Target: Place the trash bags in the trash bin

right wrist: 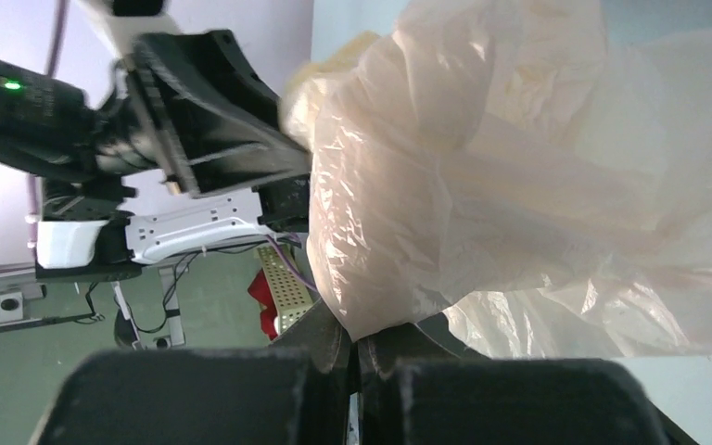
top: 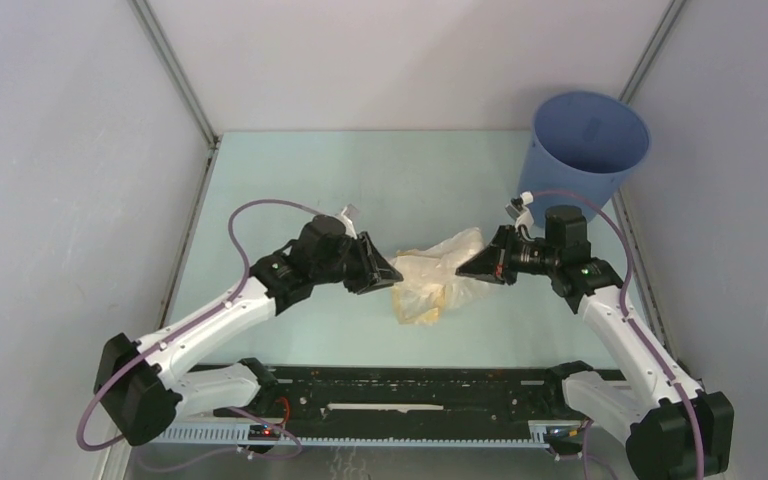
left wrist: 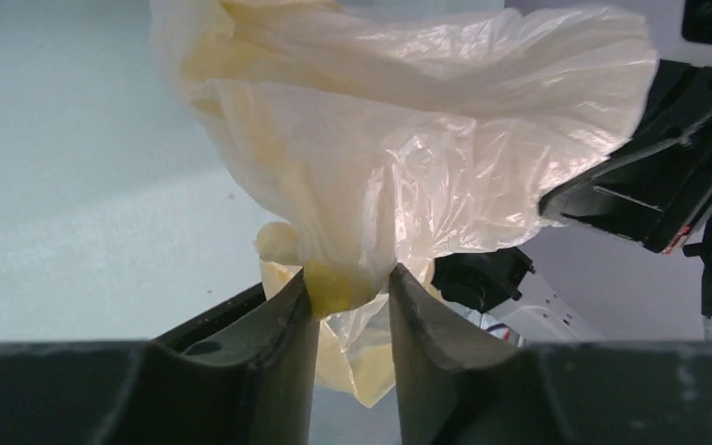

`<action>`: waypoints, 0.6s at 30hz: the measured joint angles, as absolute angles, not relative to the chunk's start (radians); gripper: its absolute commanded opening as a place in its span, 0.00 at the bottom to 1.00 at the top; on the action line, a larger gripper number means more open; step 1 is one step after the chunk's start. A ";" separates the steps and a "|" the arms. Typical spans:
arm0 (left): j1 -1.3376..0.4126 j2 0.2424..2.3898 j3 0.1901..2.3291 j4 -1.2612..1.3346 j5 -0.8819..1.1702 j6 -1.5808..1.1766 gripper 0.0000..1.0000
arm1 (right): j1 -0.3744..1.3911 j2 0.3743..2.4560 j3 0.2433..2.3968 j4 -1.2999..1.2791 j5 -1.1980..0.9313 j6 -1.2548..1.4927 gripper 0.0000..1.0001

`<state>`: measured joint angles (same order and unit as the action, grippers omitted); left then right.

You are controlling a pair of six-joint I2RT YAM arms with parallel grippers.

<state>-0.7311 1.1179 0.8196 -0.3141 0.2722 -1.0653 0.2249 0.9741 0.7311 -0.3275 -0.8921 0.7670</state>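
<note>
The translucent whitish-yellow trash bag [top: 438, 277] hangs crumpled between my two grippers above the middle of the table. My left gripper [top: 392, 272] is opening at the bag's left side; in the left wrist view a yellowish wad of bag [left wrist: 399, 167] is between the jaws [left wrist: 348, 292]. My right gripper [top: 465, 266] is shut on the bag's right side; in the right wrist view the film [right wrist: 519, 176] is clamped at the closed tips [right wrist: 360, 338]. The round blue trash bin [top: 588, 148] stands upright at the back right, behind the right arm.
Grey walls enclose the pale green table [top: 290, 180] on three sides. A black rail [top: 410, 385] with cables runs along the near edge between the arm bases. The bin stands close to the right wall.
</note>
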 measured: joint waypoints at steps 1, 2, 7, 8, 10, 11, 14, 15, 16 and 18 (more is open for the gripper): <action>-0.731 1.116 0.836 -0.338 0.259 -1.060 0.59 | 0.225 0.975 0.731 -0.341 -0.891 0.758 0.00; -0.731 1.113 0.860 -0.368 0.239 -1.050 0.69 | 0.225 0.976 0.731 -0.358 -0.891 0.747 0.00; -0.731 1.049 0.928 -0.442 0.174 -1.017 0.94 | 0.225 0.976 0.731 -0.410 -0.892 0.713 0.00; -0.731 1.039 0.936 -0.454 0.165 -1.011 0.94 | 0.225 0.976 0.731 -0.413 -0.893 0.709 0.00; -0.730 1.032 0.941 -0.480 0.151 -1.011 0.92 | 0.225 0.976 0.731 -0.419 -0.895 0.704 0.00; -0.730 1.036 0.941 -0.490 0.150 -1.011 0.90 | 0.225 0.976 0.731 -0.420 -0.898 0.702 0.00; -0.729 1.079 0.941 -0.495 0.171 -1.013 0.90 | 0.225 0.976 0.731 -0.424 -0.901 0.701 0.00; -0.730 1.103 0.942 -0.493 0.182 -1.014 0.91 | 0.225 0.976 0.731 -0.424 -0.901 0.701 0.00; -0.733 1.127 0.942 -0.490 0.191 -1.015 0.89 | 0.225 0.976 0.731 -0.424 -0.901 0.701 0.00; -0.746 1.166 0.942 -0.478 0.204 -1.024 0.71 | 0.225 0.976 0.731 -0.426 -0.900 0.699 0.00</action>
